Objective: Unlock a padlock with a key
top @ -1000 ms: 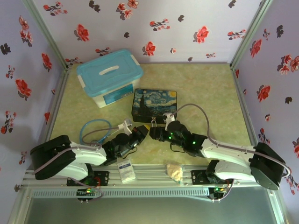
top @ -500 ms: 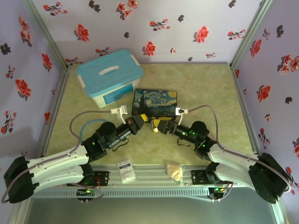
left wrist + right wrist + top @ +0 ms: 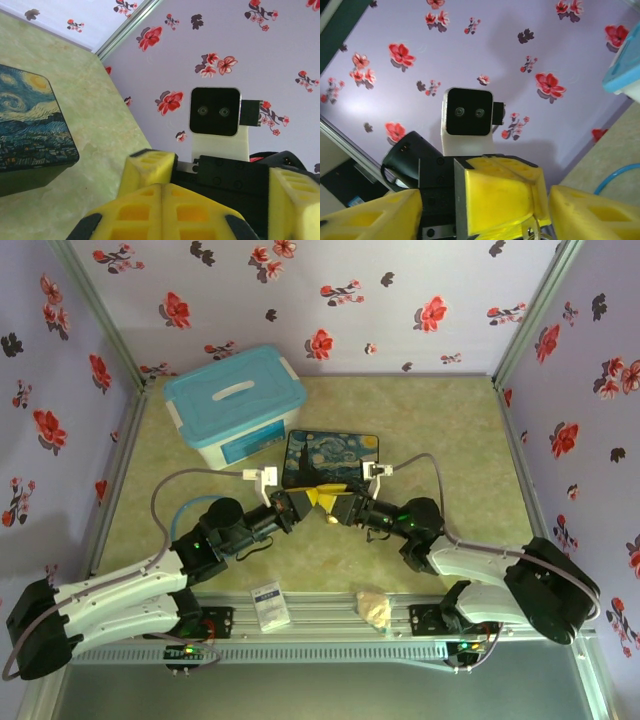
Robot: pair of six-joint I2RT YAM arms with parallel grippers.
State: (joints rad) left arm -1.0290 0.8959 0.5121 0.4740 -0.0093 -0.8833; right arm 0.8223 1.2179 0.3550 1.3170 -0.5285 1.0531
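Note:
My left gripper point(image 3: 308, 498) hovers just in front of the painted box, its yellow pads point(image 3: 164, 192) pressed shut. In the right wrist view those left fingers point(image 3: 505, 197) pinch a thin silver loop point(image 3: 536, 232) that hangs from their lower edge. It looks like the padlock's shackle. The small brass padlock point(image 3: 331, 518) shows in the top view right under the fingertips. My right gripper point(image 3: 340, 508) faces the left one tip to tip. It is open, with its fingers point(image 3: 147, 167) standing wide on either side of the left pads. The key is too small to make out.
The dark-blue painted box point(image 3: 332, 462) lies right behind the grippers. A blue-lidded tub point(image 3: 235, 405) stands at the back left. The stethoscope's blue tube point(image 3: 178, 525) curls beside the left arm. A white card point(image 3: 268, 605) and a beige scrap point(image 3: 374, 608) lie at the near edge.
Both arms have risen from low on the table and reached toward the box. The right gripper has moved up, and its jaws now straddle the shut left fingertips.

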